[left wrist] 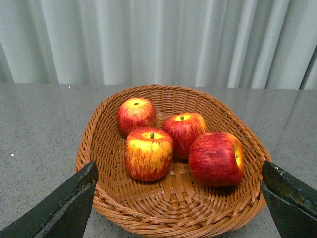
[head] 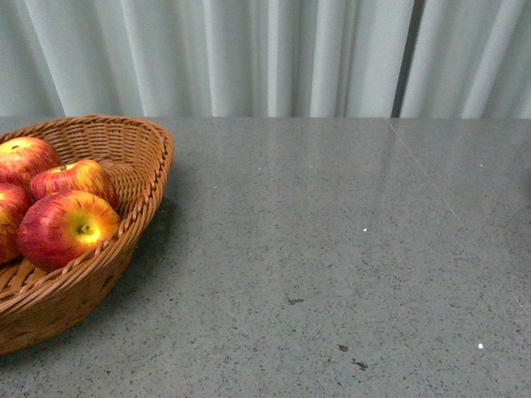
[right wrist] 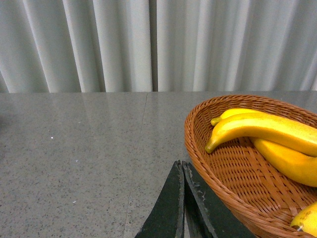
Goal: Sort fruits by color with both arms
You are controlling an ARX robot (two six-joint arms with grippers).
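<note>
Grey table (head: 332, 249); apples (left wrist: 148, 153) in basket (left wrist: 173, 208) | left fingers (left wrist: 64, 208) spread wide; right fingers (right wrist: 173, 208) pressed together, empty

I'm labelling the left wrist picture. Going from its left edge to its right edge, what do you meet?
Left gripper finger → basket rim → rear apple → front apple → middle apple → apple lying on its side → other gripper finger.
</note>
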